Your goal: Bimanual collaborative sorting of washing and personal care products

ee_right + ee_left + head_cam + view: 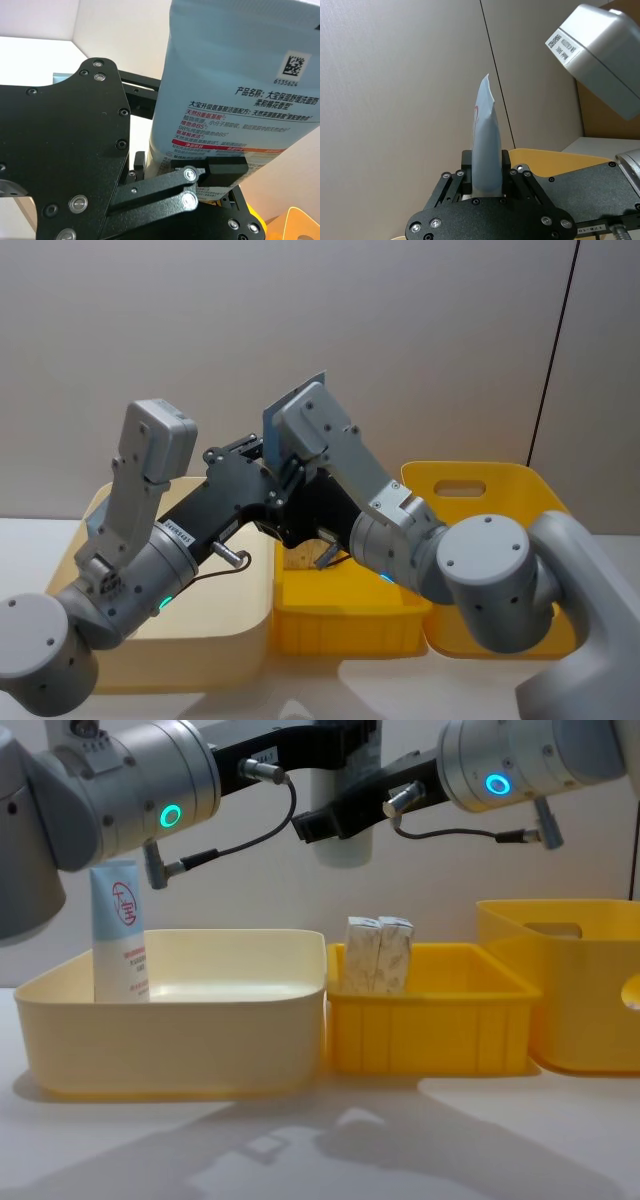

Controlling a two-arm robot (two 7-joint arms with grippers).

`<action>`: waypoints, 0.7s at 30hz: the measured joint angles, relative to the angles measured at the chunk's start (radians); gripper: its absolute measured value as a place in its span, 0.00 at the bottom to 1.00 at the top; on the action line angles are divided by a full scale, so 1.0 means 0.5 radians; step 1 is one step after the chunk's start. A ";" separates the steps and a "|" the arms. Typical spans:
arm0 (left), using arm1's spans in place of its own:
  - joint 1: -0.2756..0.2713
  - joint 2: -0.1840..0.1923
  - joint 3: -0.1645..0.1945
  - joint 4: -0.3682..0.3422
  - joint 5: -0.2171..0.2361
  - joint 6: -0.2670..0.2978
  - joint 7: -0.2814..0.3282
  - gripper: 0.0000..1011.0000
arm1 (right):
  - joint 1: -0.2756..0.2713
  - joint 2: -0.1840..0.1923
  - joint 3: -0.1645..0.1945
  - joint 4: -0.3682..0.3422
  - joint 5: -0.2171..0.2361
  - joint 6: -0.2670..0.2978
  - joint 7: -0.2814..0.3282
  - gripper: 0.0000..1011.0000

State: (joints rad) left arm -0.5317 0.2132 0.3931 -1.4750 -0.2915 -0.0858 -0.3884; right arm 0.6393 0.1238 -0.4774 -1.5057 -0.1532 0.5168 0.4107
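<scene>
Chest view has both arms meeting high above the bins, with a pale-blue-and-white squeeze tube (343, 848) hanging cap-down between them. The left gripper (486, 186) has its fingers clamped on the tube low on the body, flat crimped end pointing up past the wrist camera. The right gripper (210, 175) has its pads pressed against the printed side of the same tube, so both are gripping it at once, looks like a handover.

Handling-wise, I'd guess this thing is light and squishy in the middle with a slick plastic skin, so it can squirm under too much squeeze. The stiff shoulder near the cap seems the safest hold; the crimp is too thin.

Below, a second tube (118, 932) stands upright in the cream bin (170, 1050) on the left side. Two small cream cartons (379, 956) stand side by side in the small yellow bin (430, 1030) in the middle, and a bigger yellow bin (575, 1020) sits to the right. All three rest on a white table (330, 1150), touching or just beside each other, plain beige wall (300, 320) behind.
</scene>
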 joint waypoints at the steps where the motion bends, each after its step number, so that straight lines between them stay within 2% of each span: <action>1: 0.000 0.000 0.000 0.000 0.000 0.000 0.000 0.31 | 0.000 0.000 0.000 0.000 0.000 0.000 0.000 0.63; 9: 0.000 0.000 0.001 0.000 0.000 0.000 -0.001 0.54 | 0.000 -0.001 -0.001 0.000 0.000 0.000 0.001 0.63; 13: 0.000 0.000 0.000 0.000 0.000 0.000 -0.001 0.69 | 0.000 -0.001 0.000 0.000 0.000 0.000 0.001 0.63; 16: 0.000 0.000 0.000 0.000 0.000 0.000 -0.001 0.73 | 0.000 0.000 0.004 -0.001 -0.001 0.000 0.000 0.63; 17: 0.000 0.000 0.000 0.000 0.000 0.000 -0.001 0.79 | -0.001 0.001 0.006 -0.003 -0.002 0.000 -0.002 0.63; 21: 0.000 0.000 0.000 0.000 0.000 0.000 -0.001 0.90 | -0.007 0.005 0.025 -0.012 -0.012 0.001 -0.025 0.63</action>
State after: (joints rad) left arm -0.5317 0.2133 0.3930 -1.4751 -0.2912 -0.0858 -0.3890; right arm 0.6359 0.1263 -0.4651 -1.5116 -0.1591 0.5172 0.3983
